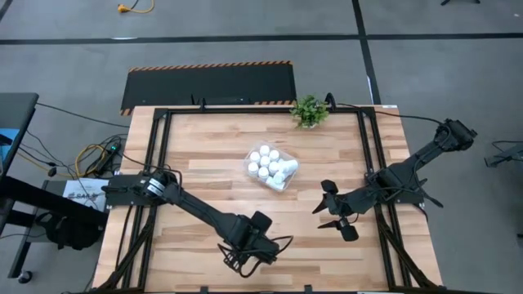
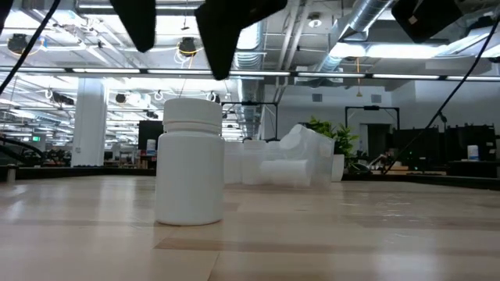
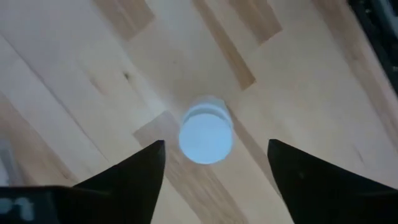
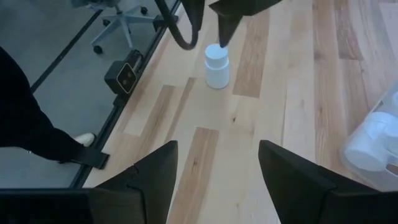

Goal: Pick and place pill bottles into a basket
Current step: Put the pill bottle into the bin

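One white pill bottle [image 2: 190,164] stands upright on its base on the wooden table near the near edge. My left gripper [image 3: 214,162] hangs open right above it, pointing down, one finger on either side of the white cap [image 3: 206,134] and clear of it. In the high view that gripper [image 1: 248,245] hides the bottle. The right wrist view shows the same bottle [image 4: 216,65] below it. The clear basket [image 1: 290,173] sits at the table's middle with several white bottles [image 1: 268,162] in it. My right gripper [image 1: 333,214] waits open above the table's right part.
A small green potted plant [image 1: 309,110] stands at the far edge. Black frame rails [image 1: 161,147] run along the table's left and right sides. Bare wood lies between the basket and the standing bottle. A dark sleeve [image 4: 25,118] shows beyond the table's edge.
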Robot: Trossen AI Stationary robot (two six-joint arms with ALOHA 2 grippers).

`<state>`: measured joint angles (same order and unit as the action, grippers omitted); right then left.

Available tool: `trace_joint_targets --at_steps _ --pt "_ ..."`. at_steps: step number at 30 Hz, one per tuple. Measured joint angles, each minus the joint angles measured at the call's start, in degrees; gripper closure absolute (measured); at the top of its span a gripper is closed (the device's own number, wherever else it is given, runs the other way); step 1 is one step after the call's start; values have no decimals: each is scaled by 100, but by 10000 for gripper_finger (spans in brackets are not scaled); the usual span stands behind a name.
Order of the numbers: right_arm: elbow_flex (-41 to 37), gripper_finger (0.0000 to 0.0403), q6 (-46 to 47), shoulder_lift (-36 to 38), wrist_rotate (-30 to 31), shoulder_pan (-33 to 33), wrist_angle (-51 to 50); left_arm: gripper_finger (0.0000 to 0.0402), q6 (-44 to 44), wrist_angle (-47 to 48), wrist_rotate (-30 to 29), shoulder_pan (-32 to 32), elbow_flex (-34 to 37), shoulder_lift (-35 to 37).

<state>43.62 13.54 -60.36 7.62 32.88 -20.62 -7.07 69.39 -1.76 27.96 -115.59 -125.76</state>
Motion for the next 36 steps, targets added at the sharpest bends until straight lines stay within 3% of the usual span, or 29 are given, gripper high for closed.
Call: trace_joint_targets --at_steps 9,36 --pt "0 184 1 0 0 0 11 80 -30 -91 -44 -43 52 -1" --pt "0 184 -46 0 -2 0 12 79 6 -245 381 -199 52 -474"
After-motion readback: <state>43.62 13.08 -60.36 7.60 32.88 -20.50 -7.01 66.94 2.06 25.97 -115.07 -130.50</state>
